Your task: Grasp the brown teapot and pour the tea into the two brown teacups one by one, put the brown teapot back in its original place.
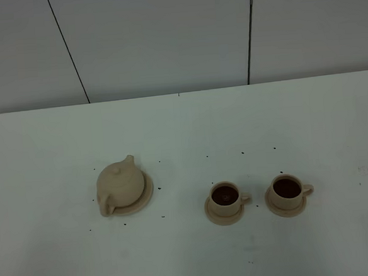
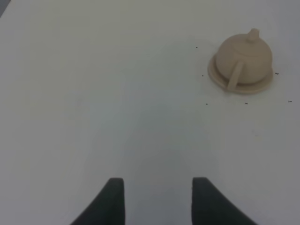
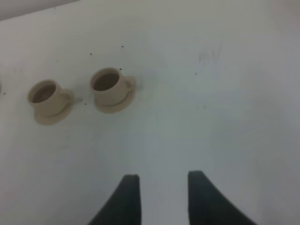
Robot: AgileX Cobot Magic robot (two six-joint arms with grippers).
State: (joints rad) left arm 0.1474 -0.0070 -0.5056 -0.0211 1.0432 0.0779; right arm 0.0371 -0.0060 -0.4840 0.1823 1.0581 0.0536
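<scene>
On the white table (image 1: pixel 53 261) the brown teapot (image 1: pixel 120 185) sits upright on its wide saucer (image 1: pixel 146 198), lid in place, with its short spout aimed toward the back wall and slightly right, and its loop handle turned toward the front edge. To the right of it, well apart, the two brown teacups stand side by side, each on its own small saucer: the left teacup (image 1: pixel 226 197) and the right teacup (image 1: pixel 287 189), both with handles pointing right. Each cup holds dark reddish-brown tea (image 1: pixel 224 194), visible as a dark disc inside the rim. Small black specks dot the tabletop around the crockery. Neither arm appears in the high view. In the left wrist view the left gripper (image 2: pixel 158 199) hovers over bare table with its two dark fingers spread wide and nothing between them; the teapot lies well away from it, handle turned toward the camera. In the right wrist view the right gripper (image 3: pixel 162 197) likewise hangs above bare tabletop, its fingers parted with a clear gap and gripping nothing, while both teacups sit well clear of it. The teapot rests centred on the saucer, its body covering most of it so only the rim shows.
</scene>
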